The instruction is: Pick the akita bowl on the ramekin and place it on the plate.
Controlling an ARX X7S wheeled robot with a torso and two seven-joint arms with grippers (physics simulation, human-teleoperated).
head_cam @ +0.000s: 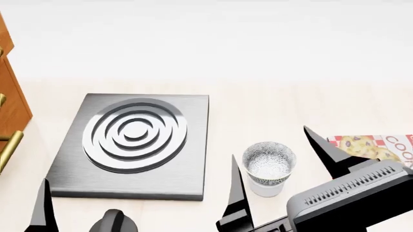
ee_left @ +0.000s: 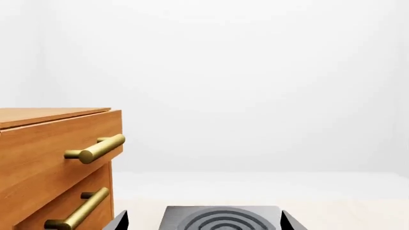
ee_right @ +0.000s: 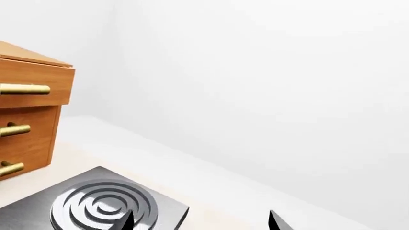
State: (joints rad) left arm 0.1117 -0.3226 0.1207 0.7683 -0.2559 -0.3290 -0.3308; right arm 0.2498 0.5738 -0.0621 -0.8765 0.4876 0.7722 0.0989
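Right claw (head_cam: 277, 169) spread wide, still high and short of the bowl (head_cam: 269, 163) sitting on the ramekin (head_cam: 266, 186) near the burner (head_cam: 134, 134). Drop lower, centre on the rim, squeeze, lift straight. Left claw (head_cam: 77, 212) seems released; plate unseen.

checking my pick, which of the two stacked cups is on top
The akita bowl, speckled black and white; the plain white ramekin stands under it.

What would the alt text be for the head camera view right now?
A speckled akita bowl sits stacked on a white ramekin on a pale counter, beyond the two dark fingers of the open right claw. To its left lies a grey stove plate with concentric rings; a wooden drawer cabinet edges in at far left.
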